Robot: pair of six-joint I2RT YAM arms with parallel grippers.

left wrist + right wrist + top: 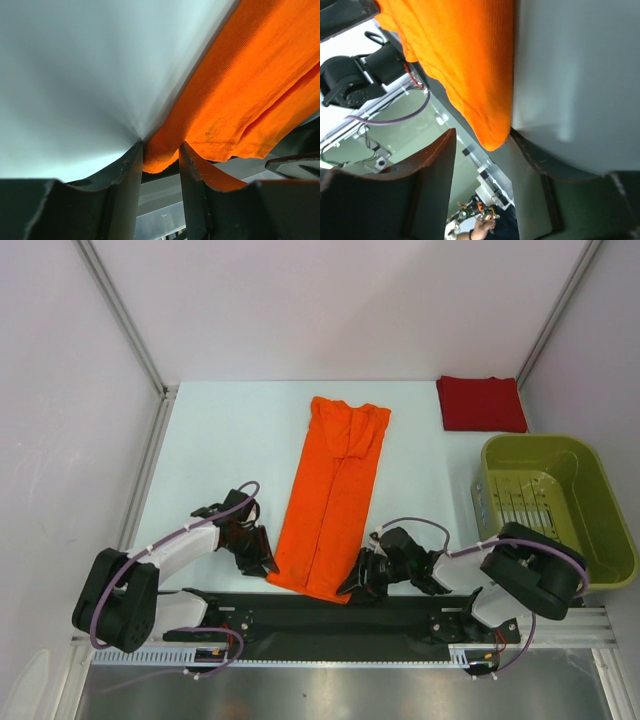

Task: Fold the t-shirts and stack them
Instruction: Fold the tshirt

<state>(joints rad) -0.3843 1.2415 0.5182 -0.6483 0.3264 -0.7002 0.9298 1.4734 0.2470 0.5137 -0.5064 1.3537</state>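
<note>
Where the long, folded orange shirt (335,500) ends nearest the arms, the left fingers (266,566) are closing on its one corner, while the right fingers (352,586) stand spread around the other. Far beyond the right fingers, the red shirt (481,404) lies folded on the worktop (230,440).

Two t-shirts: an orange t-shirt (335,495) left of the basket (535,443), a dark red t-shirt (481,403) just behind it. One basket. Two claws, left claw (268,565) and right claw (352,585).
</note>
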